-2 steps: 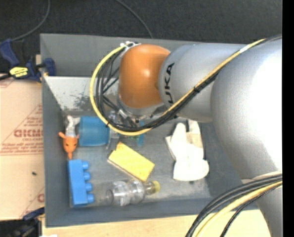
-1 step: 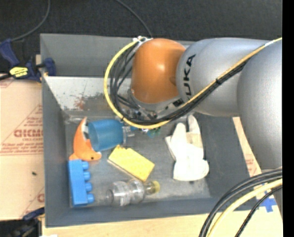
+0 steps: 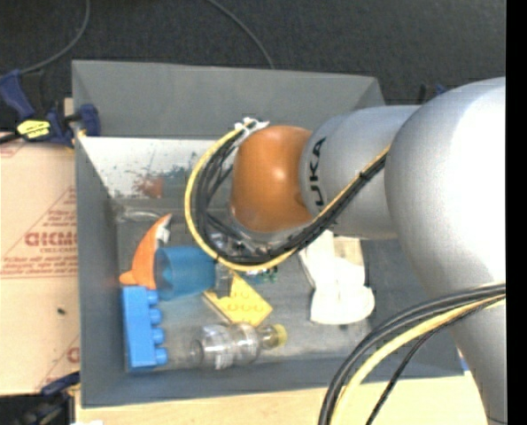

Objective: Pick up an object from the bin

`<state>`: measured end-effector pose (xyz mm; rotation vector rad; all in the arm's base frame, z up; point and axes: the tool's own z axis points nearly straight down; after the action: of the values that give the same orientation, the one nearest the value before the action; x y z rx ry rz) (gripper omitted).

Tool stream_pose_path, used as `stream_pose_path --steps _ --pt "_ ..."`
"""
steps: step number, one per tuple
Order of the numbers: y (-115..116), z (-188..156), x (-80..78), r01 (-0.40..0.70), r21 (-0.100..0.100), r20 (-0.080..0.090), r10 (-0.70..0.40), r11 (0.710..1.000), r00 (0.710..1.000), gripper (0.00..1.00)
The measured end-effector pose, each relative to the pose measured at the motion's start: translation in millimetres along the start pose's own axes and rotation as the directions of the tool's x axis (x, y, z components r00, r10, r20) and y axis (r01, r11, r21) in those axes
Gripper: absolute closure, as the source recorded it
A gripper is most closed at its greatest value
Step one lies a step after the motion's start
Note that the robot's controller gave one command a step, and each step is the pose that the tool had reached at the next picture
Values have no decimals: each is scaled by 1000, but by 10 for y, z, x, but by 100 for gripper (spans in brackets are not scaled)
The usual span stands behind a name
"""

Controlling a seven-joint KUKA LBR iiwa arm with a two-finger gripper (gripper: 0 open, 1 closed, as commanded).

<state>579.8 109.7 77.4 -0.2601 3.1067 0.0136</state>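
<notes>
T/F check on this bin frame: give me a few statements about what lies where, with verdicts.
1. The blue brick lies in the lower-left corner of the bin. True.
2. The clear bottle stands upright. False: it lies on its side along the near wall.
3. The blue cup lies right beside the orange toy. True.
4. The white thing lies left of the blue cup. False: it lies to the cup's right, on the arm's side.
5. The yellow flat piece rests on the blue brick. False: it lies apart from the brick, between cup and bottle.
</notes>
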Motion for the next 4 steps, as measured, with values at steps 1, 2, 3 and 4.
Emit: stream_pose_path --steps 1,2,3,4 --pt "27 -160 -61 -5 0 -4 5 1000 1000 100" --pt "27 -160 -61 -6 0 -4 6 1000 1000 100" --pt "77 -984 -133 20 1 -6 -20 1000 1000 100" --pt "100 -1303 -376 1 0 2 -1 1000 1000 100"
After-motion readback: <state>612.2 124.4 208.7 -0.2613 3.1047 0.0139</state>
